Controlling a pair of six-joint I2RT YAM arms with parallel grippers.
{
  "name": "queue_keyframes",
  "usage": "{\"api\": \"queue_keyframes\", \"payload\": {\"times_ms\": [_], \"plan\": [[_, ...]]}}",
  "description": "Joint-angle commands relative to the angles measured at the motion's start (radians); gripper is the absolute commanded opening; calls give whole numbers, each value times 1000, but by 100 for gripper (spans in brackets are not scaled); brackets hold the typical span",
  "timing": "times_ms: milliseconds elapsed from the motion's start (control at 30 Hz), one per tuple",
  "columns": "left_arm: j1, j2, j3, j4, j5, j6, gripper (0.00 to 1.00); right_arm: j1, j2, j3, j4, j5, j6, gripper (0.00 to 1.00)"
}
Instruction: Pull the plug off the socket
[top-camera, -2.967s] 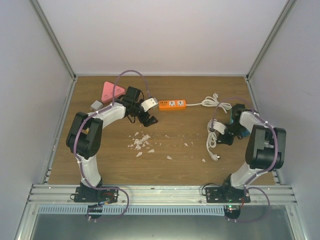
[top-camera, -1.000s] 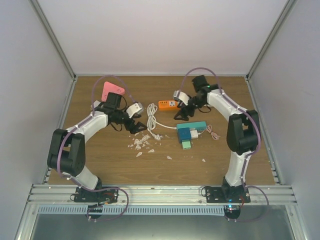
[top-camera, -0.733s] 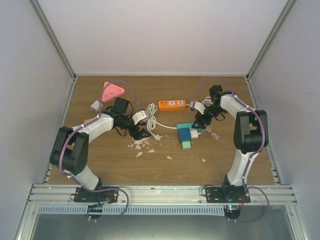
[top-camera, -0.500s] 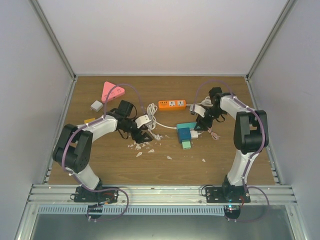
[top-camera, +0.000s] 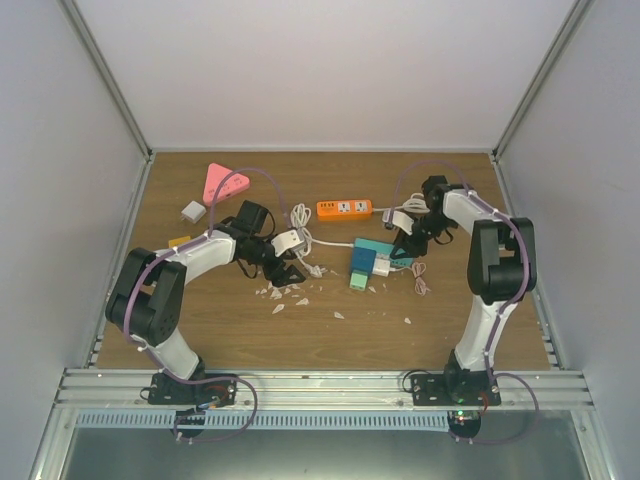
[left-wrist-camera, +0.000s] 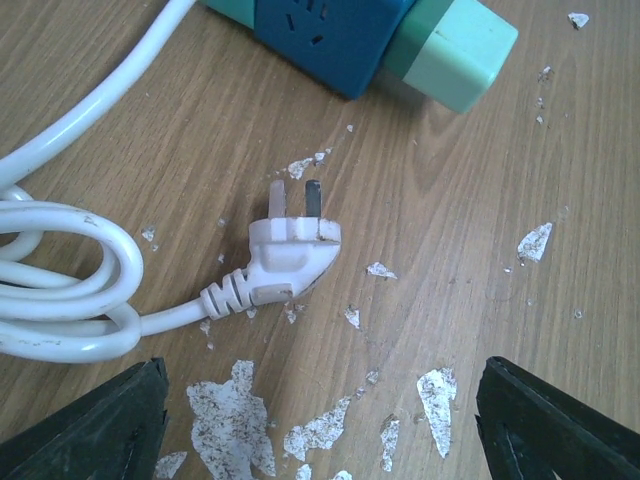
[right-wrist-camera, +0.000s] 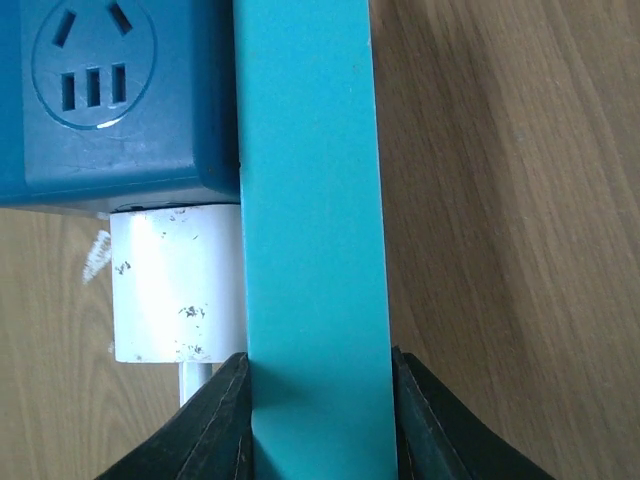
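— Where is the plug?

— The white plug lies flat on the wooden table, its prongs aimed at the blue socket cube but apart from it, with bare wood between. Its thick white cable loops off to one side.

— And the left gripper?

— It hangs over that plug with its jaws wide apart, one fingertip in each lower corner of the wrist view, touching nothing. White flakes litter the wood under it.

— What does the right gripper hold?

— Its jaws are clamped on the teal bar, one finger pressed to each long side. The bar sits right against the blue socket cube.

— Anything plugged into that cube?

— A white charger butts against one face, and a thin wire leaves its far end. A mint-green block is joined to another face.

— From above?

— The socket cluster lies mid-table between the two grippers. An orange power strip lies behind it, and a pink triangular adapter sits at the far left.
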Motion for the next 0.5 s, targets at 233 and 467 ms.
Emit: {"api": "queue_keyframes", "payload": {"times_ms": [233,467], "plan": [[10,-23,36,28,55,20,87,-31,149,14,-330,-341,-85,13],[10,-40,57,73,-3,45,88,-46,221,8,-318,-380,-63,13]]}}
